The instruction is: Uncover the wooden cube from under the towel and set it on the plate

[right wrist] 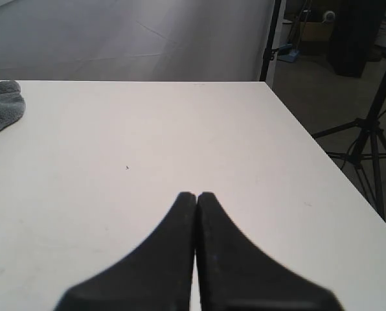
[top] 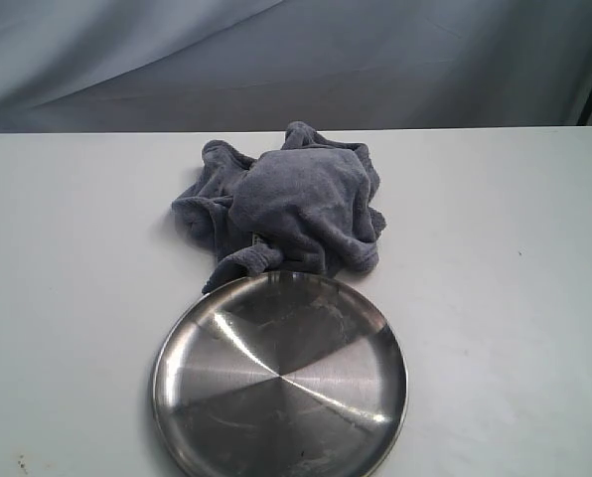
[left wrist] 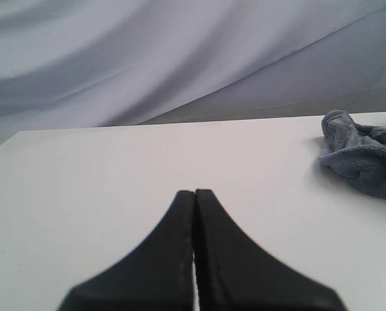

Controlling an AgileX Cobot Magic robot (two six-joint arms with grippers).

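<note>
Worktop [top: 505, 258]: plain white, matte
Room: grey-blue draped cloth [top: 276, 60] behind the far edge, tripod [right wrist: 364, 129] off to the right
Plate [top: 276, 397]: shiny scuffed steel, near edge
Towel [top: 296, 204]: fluffy blue-grey, bunched in a lump mid-worktop, right at the plate's far rim
Wooden cube: can't see it
Count: one towel, one plate, two tools
Left tool [left wrist: 194, 192]: clenched, holding nothing
Right tool [right wrist: 196, 193]: same, clenched and empty

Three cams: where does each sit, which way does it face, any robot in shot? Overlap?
Exterior: raised, looking down over plate and towel; no robot visible.
Left wrist: low, behind the shut left end effector, facing across the table.
Right wrist: likewise, behind the shut right end effector.
Shared: all three see the towel.
</note>
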